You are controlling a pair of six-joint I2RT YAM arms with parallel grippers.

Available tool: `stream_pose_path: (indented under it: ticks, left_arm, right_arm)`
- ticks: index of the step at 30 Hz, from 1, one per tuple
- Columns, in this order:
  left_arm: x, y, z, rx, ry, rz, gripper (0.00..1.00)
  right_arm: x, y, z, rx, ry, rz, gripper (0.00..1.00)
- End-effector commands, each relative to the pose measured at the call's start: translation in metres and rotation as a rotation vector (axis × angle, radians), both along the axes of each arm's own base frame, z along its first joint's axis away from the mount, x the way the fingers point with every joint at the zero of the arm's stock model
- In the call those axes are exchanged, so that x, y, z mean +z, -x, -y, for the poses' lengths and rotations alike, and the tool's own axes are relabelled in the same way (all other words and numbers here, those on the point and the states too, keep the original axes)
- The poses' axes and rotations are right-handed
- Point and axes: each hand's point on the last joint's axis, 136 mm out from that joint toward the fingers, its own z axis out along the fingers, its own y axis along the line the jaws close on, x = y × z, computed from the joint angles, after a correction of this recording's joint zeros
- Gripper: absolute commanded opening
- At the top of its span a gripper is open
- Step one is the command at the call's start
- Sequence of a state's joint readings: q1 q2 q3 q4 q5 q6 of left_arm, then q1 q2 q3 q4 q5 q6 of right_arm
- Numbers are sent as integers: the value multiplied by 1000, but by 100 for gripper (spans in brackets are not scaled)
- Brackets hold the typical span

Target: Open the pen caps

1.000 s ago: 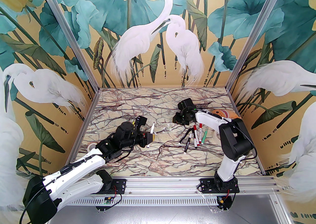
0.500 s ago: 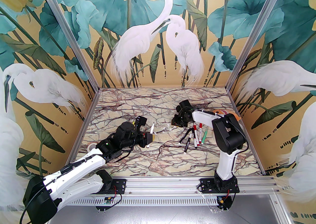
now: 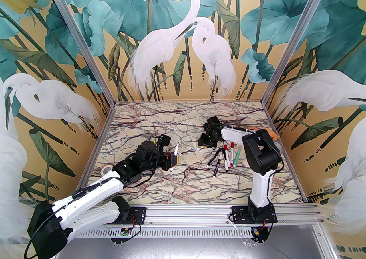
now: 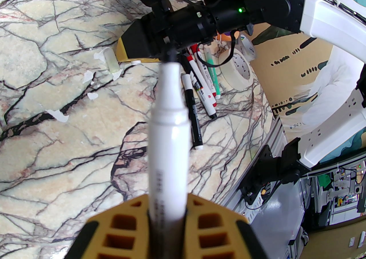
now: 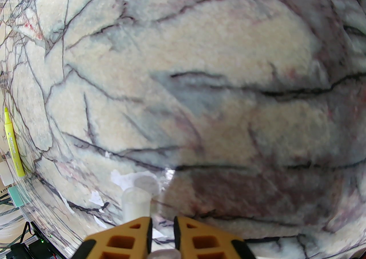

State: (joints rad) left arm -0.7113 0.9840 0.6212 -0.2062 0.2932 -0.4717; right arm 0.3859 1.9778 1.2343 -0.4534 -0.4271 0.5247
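Translucent cap (image 5: 136,202) lies just ahead of slightly parted right claw (image 5: 162,225); left claw (image 4: 167,208) pinches pen (image 4: 168,138).

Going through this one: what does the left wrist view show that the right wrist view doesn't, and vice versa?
Left wrist: the left tool shut on a white pen barrel, the right tool low over the marble table, with red, black and green markers and a tape roll beyond it. Right wrist: the right tool's fingers a little apart, and a yellow highlighter at the picture's left edge. Shared: that table, white scraps, and probably the same clear cap lying near the right tool.
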Motion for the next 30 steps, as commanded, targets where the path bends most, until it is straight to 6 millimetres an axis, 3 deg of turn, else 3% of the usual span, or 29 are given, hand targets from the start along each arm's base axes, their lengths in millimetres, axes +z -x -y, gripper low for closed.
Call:
stream_pose_path:
  ticks: [1, 11, 23, 30]
  left_arm:
    - [-10, -3, -3, 9, -23, -4, 8]
    - [-13, -4, 1, -1, -16, -19, 8]
    - [-15, -3, 3, -9, -7, -30, 8]
    - [-16, -1, 3, -11, -7, -28, 8]
  right_arm:
    - [-5, -2, 0, 14, 5, -10, 27]
    - [-4, -1, 2, 16, 10, -4, 31]
    - [9, 1, 9, 25, 48, 20, 24]
    - [27, 12, 16, 79, 84, 4, 22]
